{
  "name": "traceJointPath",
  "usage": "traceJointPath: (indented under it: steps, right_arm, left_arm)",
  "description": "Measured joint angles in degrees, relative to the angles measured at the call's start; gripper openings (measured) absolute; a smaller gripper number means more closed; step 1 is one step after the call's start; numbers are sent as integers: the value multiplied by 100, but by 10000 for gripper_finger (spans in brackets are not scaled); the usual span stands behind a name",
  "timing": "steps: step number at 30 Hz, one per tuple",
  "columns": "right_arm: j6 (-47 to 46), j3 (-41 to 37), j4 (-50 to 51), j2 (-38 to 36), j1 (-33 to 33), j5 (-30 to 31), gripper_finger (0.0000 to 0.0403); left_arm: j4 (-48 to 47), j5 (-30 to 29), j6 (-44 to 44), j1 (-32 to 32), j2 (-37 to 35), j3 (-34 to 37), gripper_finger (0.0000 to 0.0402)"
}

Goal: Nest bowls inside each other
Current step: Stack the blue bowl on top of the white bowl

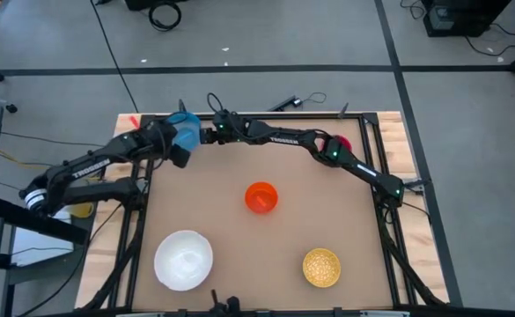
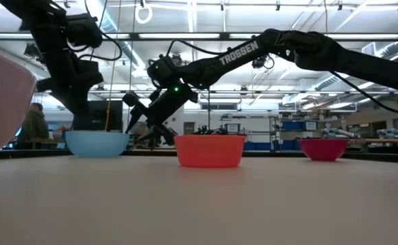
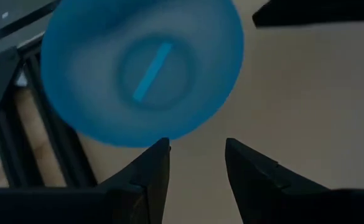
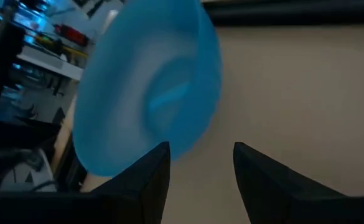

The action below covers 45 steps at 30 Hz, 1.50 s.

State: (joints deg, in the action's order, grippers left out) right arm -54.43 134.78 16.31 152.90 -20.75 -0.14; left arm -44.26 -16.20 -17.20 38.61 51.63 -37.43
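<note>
Brown table (image 1: 266,255), arms marked TROSSEN

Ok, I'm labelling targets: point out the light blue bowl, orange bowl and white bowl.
light blue bowl (image 2: 96,143): low view, outer wall.
orange bowl (image 1: 261,196): high view, inside.
white bowl (image 1: 184,259): high view, inside.

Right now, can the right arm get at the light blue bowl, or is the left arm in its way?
Probably yes. The right gripper is open beside the light blue bowl, with nothing between them. The left gripper, also open, hangs at the bowl's other side, so the two arms are crowded there.
</note>
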Motion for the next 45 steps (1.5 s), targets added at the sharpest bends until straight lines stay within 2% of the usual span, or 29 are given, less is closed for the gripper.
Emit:
traceJointPath:
  steps: [7,14,18,21,23,25,31,36,40,45]
  right_arm:
    - [-193,0,260,-82,-48,-10,183]
    - [-348,2,344,-333,-278,-874,183]
    - [-261,2,343,-461,-429,-1217,183]
    - [-131,2,602,-559,-544,-1326,183]
    - [151,2,1046,-677,-620,-1189,183]
    - [533,2,1590,-858,-699,-922,183]
    - [2267,2,3458,-1589,-812,248,183]
    - [3200,4,4010,-2370,-754,1118,183]
    - [3364,2,4039,-2767,-889,1331,183]
    - [3345,4,4190,-2992,-1180,762,183]
  left_arm:
    - [604,2,596,0,645,0,157]
    - [597,416,914,-2,1264,0,150]
    - [779,411,1125,10,1552,0,123]
    - [992,406,1523,9,1765,2,78]
    - [1219,400,1929,-34,1860,2,34]
    - [1428,404,2290,-114,1893,2,10]
    - [1832,398,3467,-682,1716,-25,3]
    - [2136,179,4341,-1284,1553,-159,1]
    - [2182,-149,4191,-1475,1498,-259,1]
    - [1638,-913,2283,-1244,1503,-612,21]
